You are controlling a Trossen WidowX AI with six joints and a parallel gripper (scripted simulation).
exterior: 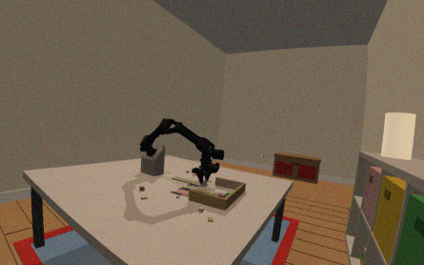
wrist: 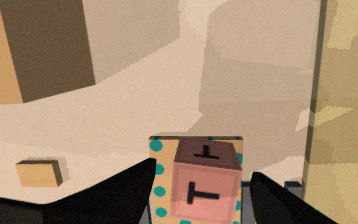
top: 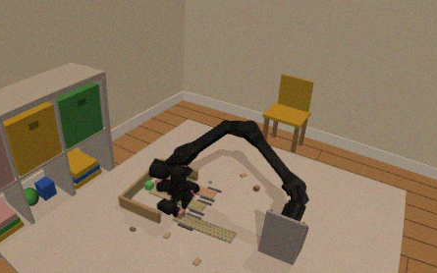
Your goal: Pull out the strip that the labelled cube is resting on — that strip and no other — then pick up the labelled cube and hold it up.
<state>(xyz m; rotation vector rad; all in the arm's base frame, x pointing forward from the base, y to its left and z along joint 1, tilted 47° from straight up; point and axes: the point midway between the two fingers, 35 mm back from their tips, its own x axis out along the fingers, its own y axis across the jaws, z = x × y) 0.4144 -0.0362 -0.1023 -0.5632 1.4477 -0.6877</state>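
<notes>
The labelled cube (wrist: 207, 187) (top: 181, 212) is pink with a black T on its faces. It rests on the end of a tan strip with teal dots (wrist: 156, 165) (top: 208, 228). My gripper (wrist: 202, 172) (top: 177, 208) (exterior: 204, 181) is low over that strip end. Its two black fingers stand on either side of the cube, with a gap showing on each side. The gripper is open and holds nothing.
An olive strip (wrist: 340, 125) (top: 198, 206) lies to the right of the dotted one, with a grey rail (wrist: 294, 187) between them. A wooden tray wall (wrist: 40, 45) (top: 139, 208) stands beyond, with a green cube (top: 148, 185) inside. Small tan blocks (wrist: 37, 172) (top: 167, 235) lie loose on the table.
</notes>
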